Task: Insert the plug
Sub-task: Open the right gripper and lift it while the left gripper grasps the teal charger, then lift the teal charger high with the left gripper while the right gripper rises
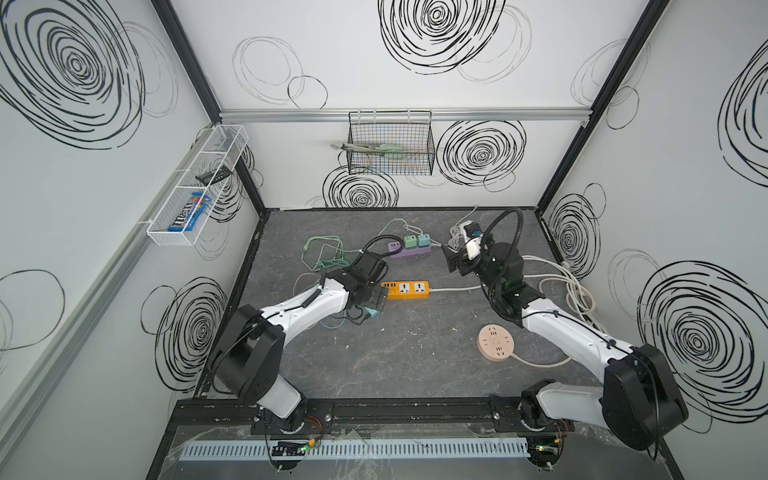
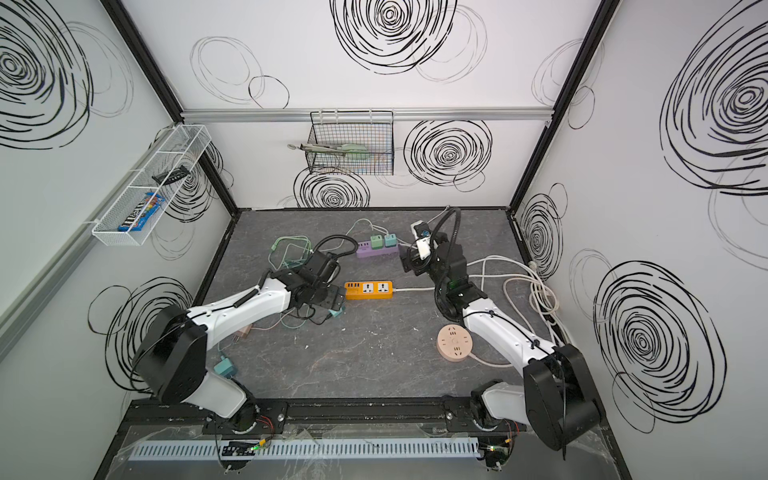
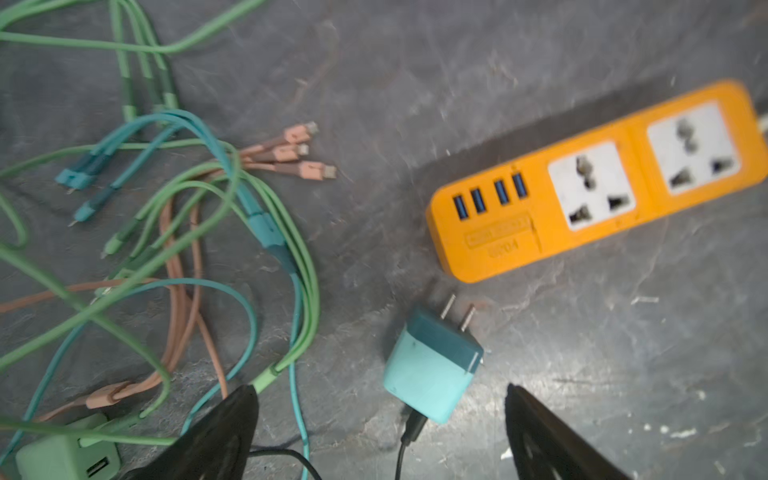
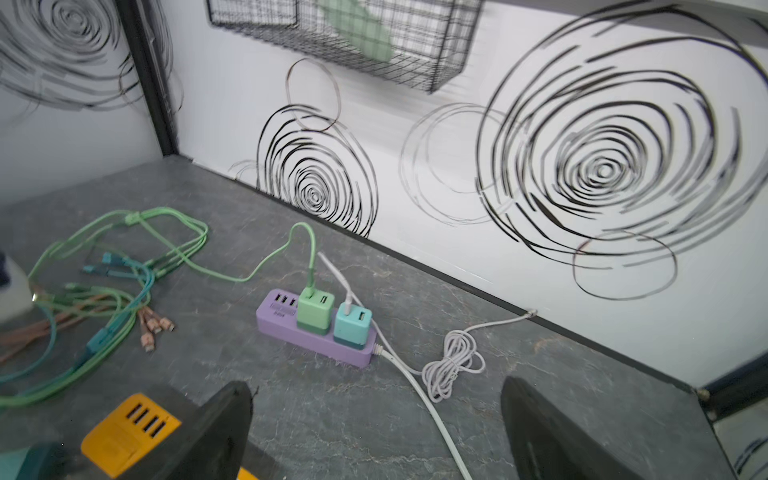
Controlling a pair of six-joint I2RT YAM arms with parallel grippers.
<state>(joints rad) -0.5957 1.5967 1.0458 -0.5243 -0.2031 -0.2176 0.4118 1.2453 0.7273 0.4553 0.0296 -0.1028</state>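
**Left gripper** (image 3: 380, 388): fingers spread wide, holding nothing, low over the surface (image 3: 623, 353).

**Plug** (image 3: 432, 365): lies flat just ahead of the left gripper, in line with the gap between its fingers and untouched. It has a squarish pale aqua body with a dark teal band at the prong end. Two flat metal prongs point toward the orange power strip (image 3: 598, 183), and a black cable leaves the rear.

**Orange power strip**: just beyond the plug, apart from the prongs. It has four blue USB ports and two white sockets.

**Loose cables** (image 3: 187, 208): green, teal and peach, tangled beside the left gripper.

**Right gripper** (image 4: 374, 384): spread, empty, raised.

**Purple power strip** (image 4: 316, 336): ahead of the right gripper, carrying a green charger (image 4: 315, 309) and an aqua charger (image 4: 352, 322).

**Black wire basket** (image 1: 390, 145): on the back wall, above and beyond the right gripper. It holds a pale green item, and a metal tool pokes out one side.

**White mesh rack** (image 1: 199, 183): on the side wall, well apart from the left gripper. The nearest compartment holds a blue candy box (image 1: 189, 214) and the middle one a black item (image 1: 212, 175).
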